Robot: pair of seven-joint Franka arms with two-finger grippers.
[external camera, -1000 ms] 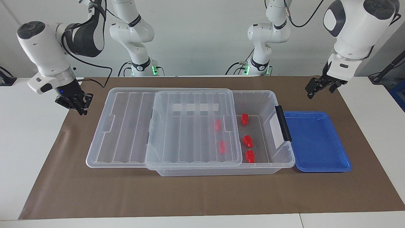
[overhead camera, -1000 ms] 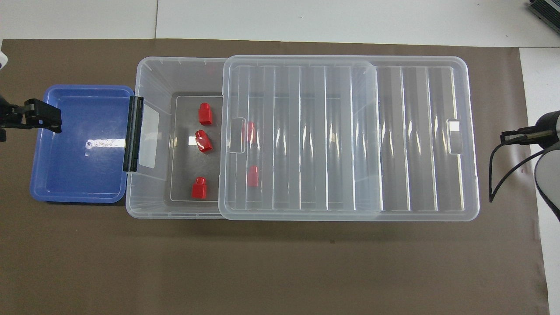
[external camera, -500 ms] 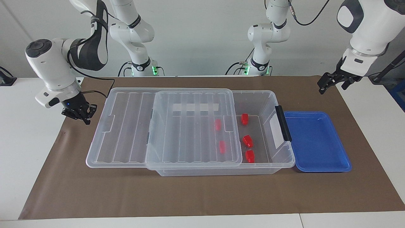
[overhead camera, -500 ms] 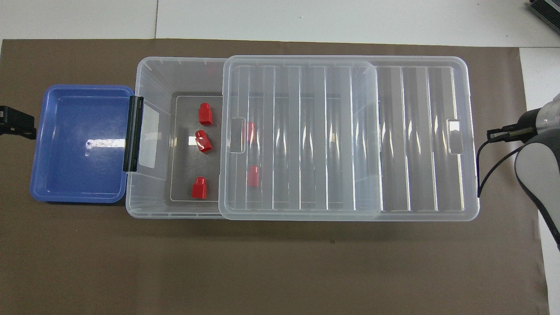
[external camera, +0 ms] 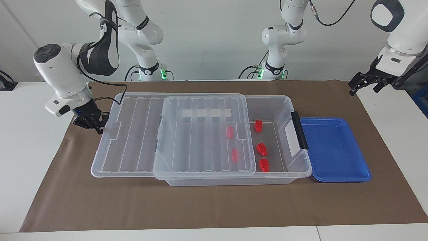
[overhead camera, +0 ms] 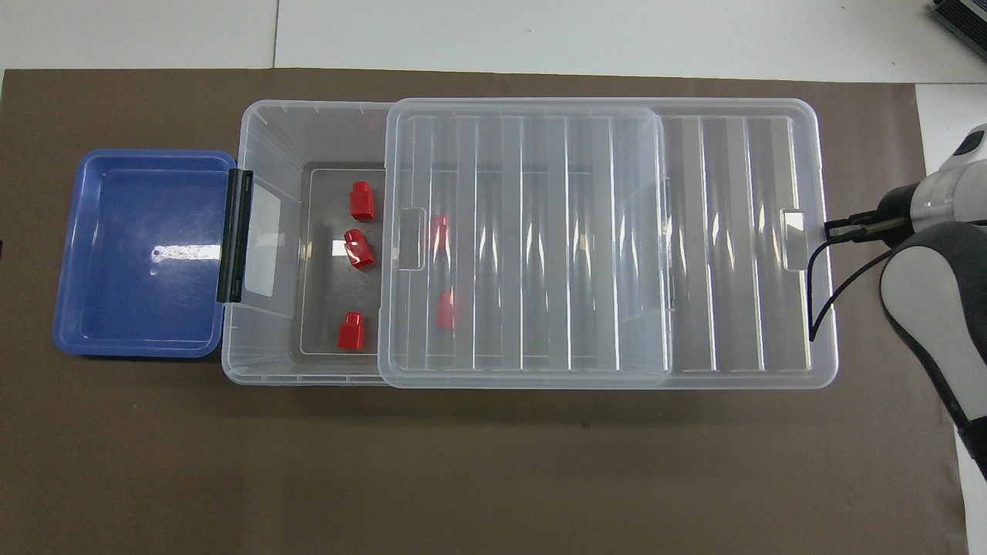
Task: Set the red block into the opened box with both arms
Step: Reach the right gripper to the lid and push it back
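Five red blocks (external camera: 261, 149) sit inside box (external camera: 284, 103), two under slid-back clear lid (external camera: 204, 134). Blue tray (external camera: 334, 150) beside box, nothing in it. Right gripper (external camera: 93, 123), fingers shut tight, holds nothing, sits at lid's end edge, seems touching it. Left gripper (external camera: 366, 82) up high past tray, fingers wide, waits. Danger: closed fingers slip off smooth lid edge; hard push skids whole box into tray.
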